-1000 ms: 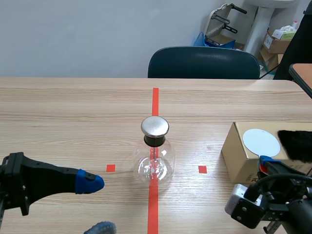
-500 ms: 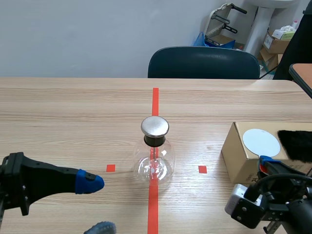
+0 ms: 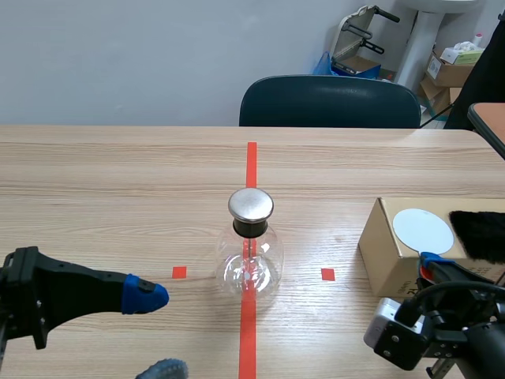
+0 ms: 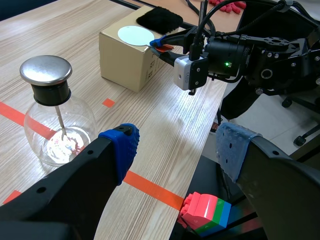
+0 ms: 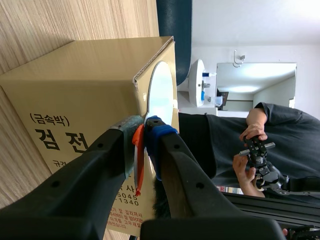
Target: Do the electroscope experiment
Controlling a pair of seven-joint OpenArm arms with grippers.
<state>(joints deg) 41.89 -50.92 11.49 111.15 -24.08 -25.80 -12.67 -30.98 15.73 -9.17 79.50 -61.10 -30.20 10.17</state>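
Note:
The electroscope (image 3: 251, 254), a round glass flask with a metal cap, stands on the red tape line at the table's middle. My left gripper (image 3: 154, 332) is open at the lower left, short of the flask; in the left wrist view the electroscope (image 4: 52, 115) stands ahead of the left finger, and nothing lies in the left gripper (image 4: 175, 150). A cardboard box (image 3: 387, 253) at the right carries a white disc (image 3: 423, 229) and a black fur cloth (image 3: 477, 233). My right gripper (image 3: 430, 264) sits at the box's near edge, shut on a thin orange-red strip (image 5: 138, 160).
A dark chair (image 3: 330, 101) stands behind the table's far edge. A person's hands (image 5: 252, 145) hold a controller beyond the box in the right wrist view. A coloured toy block (image 4: 202, 212) lies below the table edge. Bare wood lies between flask and box.

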